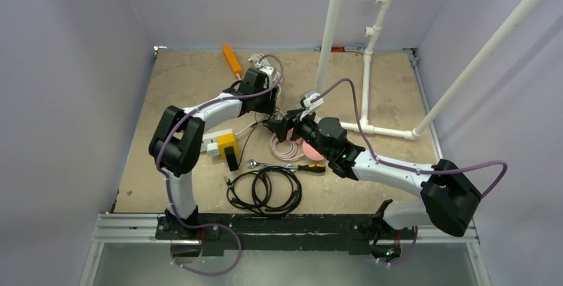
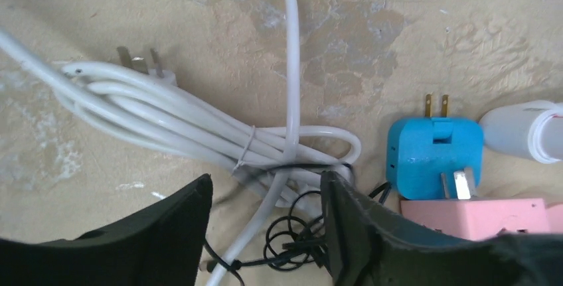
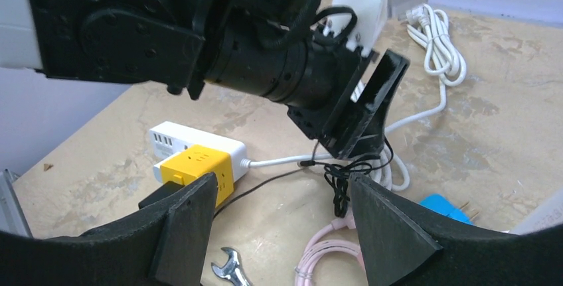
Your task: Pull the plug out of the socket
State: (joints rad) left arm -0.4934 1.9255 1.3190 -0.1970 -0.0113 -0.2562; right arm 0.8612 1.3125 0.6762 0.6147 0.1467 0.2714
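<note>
A white power strip lies left of centre with a yellow cube socket on it. A black plug sits against the cube's near side. In the right wrist view the strip, the cube and the plug show at the left, the plug partly behind my finger. My right gripper is open and empty, to the right of the cube and above the table. My left gripper is open and empty over a bundled white cable and a thin black cable.
A blue adapter and a pink adapter lie right of the left gripper. A pink cable coil, a wrench, a screwdriver and a black cable coil lie near the front. White pipes stand at the back right.
</note>
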